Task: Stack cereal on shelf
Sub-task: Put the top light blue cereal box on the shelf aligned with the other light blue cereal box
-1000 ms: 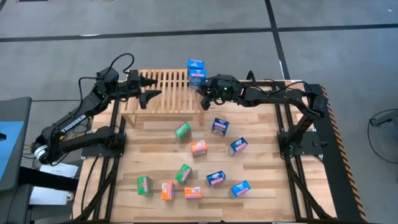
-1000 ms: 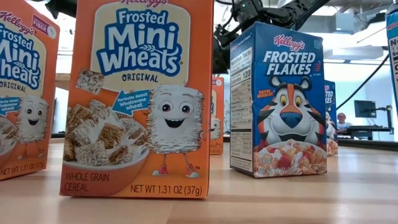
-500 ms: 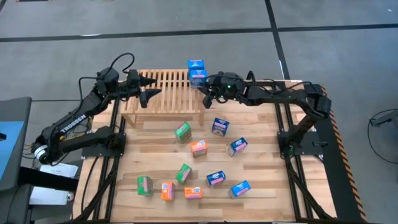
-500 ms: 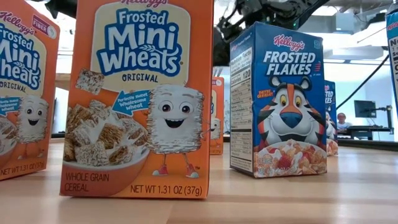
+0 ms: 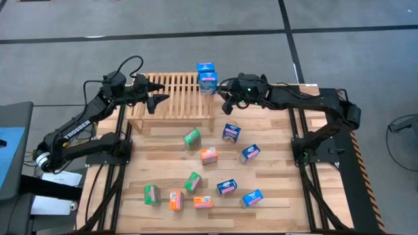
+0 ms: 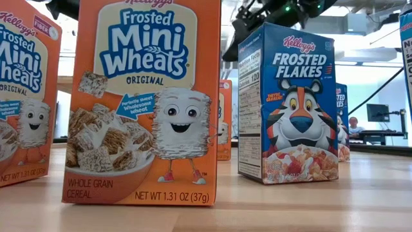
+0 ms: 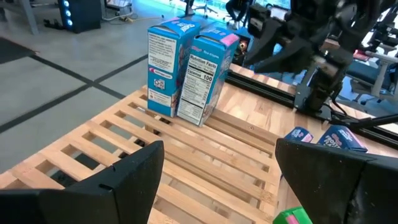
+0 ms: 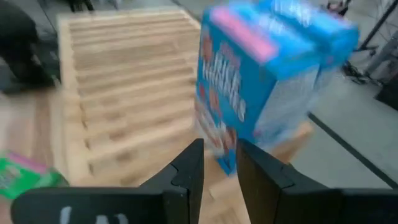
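Observation:
Two blue cereal boxes (image 5: 206, 68) (image 5: 209, 82) stand upright side by side on their bottoms at the far right corner of the slatted wooden shelf (image 5: 173, 98); the left wrist view shows both (image 7: 164, 68) (image 7: 208, 73). My right gripper (image 5: 225, 99) hovers just right of the nearer box (image 8: 249, 93), its fingers a narrow gap apart with nothing between them. My left gripper (image 5: 157, 99) hangs wide open above the shelf's left part (image 7: 217, 168). Several more cereal boxes lie loose on the table.
Loose boxes are scattered over the plank table: a green one (image 5: 191, 138), an orange one (image 5: 208, 155), blue ones (image 5: 230, 132) (image 5: 249, 153) and several near the front edge (image 5: 176, 199). An orange box (image 6: 151, 103) and a blue one (image 6: 290, 103) fill the low view.
My right gripper has drawn back from the nearer blue box toward the table's right edge and risen a little. Both blue boxes stay upright on the shelf.

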`<state>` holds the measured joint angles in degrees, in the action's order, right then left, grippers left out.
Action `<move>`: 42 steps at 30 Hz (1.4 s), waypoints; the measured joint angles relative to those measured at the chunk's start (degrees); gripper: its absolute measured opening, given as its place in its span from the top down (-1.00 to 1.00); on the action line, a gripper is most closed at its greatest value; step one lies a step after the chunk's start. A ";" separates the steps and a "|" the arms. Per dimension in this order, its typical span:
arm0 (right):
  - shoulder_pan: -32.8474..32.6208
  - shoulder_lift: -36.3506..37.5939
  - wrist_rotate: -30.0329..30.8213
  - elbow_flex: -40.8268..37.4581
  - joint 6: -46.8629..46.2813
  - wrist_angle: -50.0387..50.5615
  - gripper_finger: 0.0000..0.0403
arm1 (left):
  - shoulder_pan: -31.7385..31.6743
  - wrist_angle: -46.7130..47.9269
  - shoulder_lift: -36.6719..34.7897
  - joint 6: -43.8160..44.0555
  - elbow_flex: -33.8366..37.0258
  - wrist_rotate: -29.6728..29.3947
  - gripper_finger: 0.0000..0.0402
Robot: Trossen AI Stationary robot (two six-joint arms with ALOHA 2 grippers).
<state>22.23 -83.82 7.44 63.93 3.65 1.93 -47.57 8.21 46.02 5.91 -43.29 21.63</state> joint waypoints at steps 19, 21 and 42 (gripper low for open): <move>3.07 -7.42 -0.15 -0.03 1.39 -5.44 0.41 | 0.02 0.06 0.00 0.97 0.00 -2.00 -0.49; 2.98 -7.44 -0.23 -0.03 1.36 -6.33 0.41 | 0.02 0.08 0.00 0.88 0.00 -2.49 -0.49; 4.01 -7.23 -1.68 -0.03 0.86 -11.54 0.41 | 0.02 -0.12 0.00 2.17 0.00 -3.87 -0.49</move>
<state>26.24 -91.05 5.76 63.90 4.51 -9.61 -47.55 8.10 46.02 8.07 -43.29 17.76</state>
